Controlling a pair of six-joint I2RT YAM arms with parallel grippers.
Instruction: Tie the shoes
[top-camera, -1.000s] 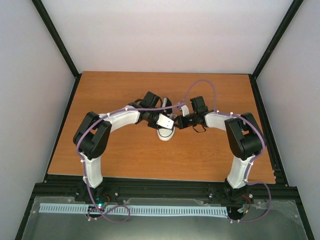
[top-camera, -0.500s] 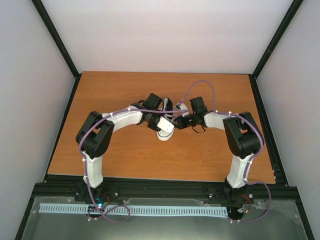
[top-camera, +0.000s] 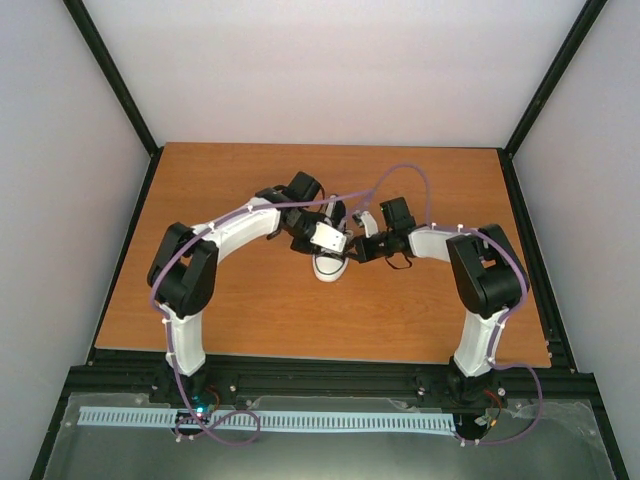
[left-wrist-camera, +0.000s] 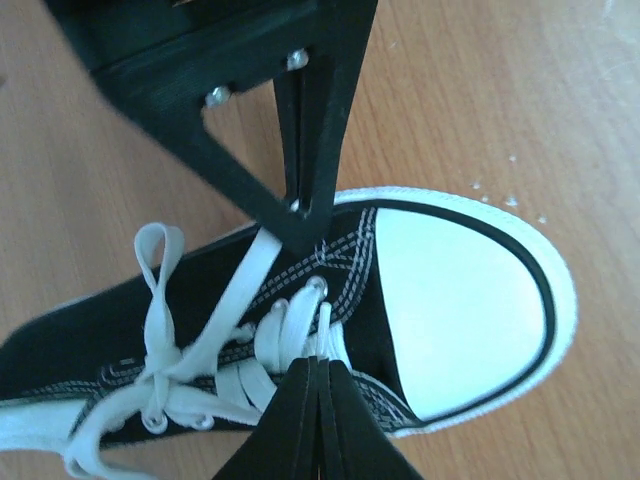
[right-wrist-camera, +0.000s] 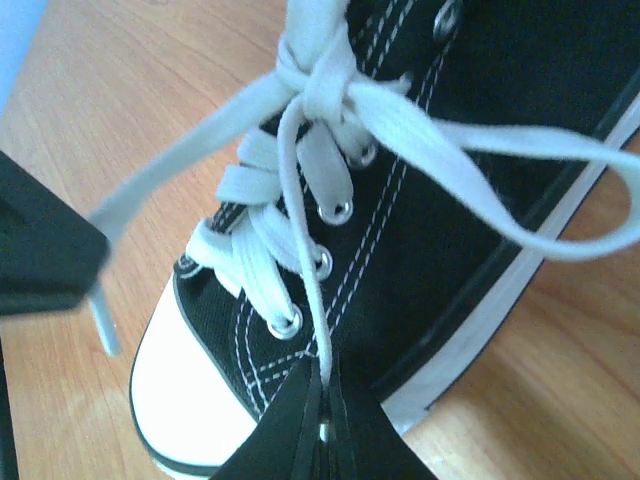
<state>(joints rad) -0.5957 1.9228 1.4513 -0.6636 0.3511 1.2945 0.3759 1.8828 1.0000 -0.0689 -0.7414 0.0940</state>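
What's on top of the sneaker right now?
White laces cross the sneaker's front, with a knot above them. Right gripper pinches one strand near the toe cap; left gripper holds another. The tongue under the lacing is covered.

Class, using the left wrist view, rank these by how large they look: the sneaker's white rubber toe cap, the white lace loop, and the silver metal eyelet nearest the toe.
1. White rubber toe cap
2. White lace loop
3. Silver metal eyelet
No ties; all lie at seemingly similar depth.
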